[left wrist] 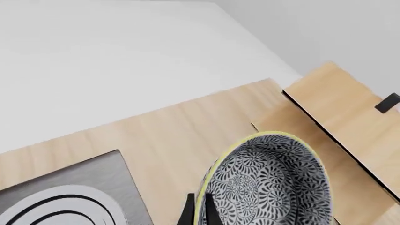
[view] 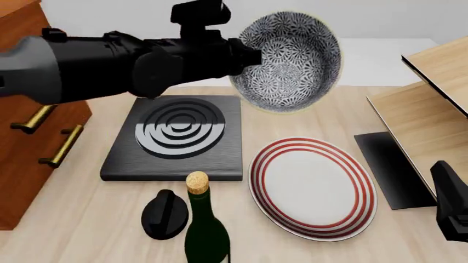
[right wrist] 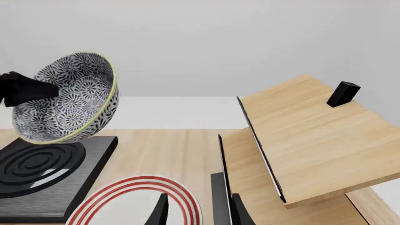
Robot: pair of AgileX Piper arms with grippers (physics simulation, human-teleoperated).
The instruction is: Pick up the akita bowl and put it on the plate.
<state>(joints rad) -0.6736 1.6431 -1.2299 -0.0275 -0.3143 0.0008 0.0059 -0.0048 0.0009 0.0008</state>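
Note:
The akita bowl [view: 292, 60] hangs in the air, tipped on its side, above the far edge of the table between the stove and the plate. My left gripper [view: 252, 55] is shut on its yellowish rim; in the left wrist view the fingertips [left wrist: 187, 212] pinch the rim of the bowl [left wrist: 269, 183]. The plate [view: 314, 189], white with red rings, lies flat on the table in front of the bowl. My right gripper [view: 450, 211] rests low at the right edge, open and holding nothing. Its wrist view shows the bowl [right wrist: 69, 98] aloft and the plate [right wrist: 144, 185].
A black square stove [view: 175, 137] sits left of the plate. A corked green bottle [view: 205, 224] and a black knob-like object [view: 164, 213] stand near the front. A wooden drawer cabinet [view: 29, 109] is at left, and a wooden shelf unit [view: 431, 98] at right.

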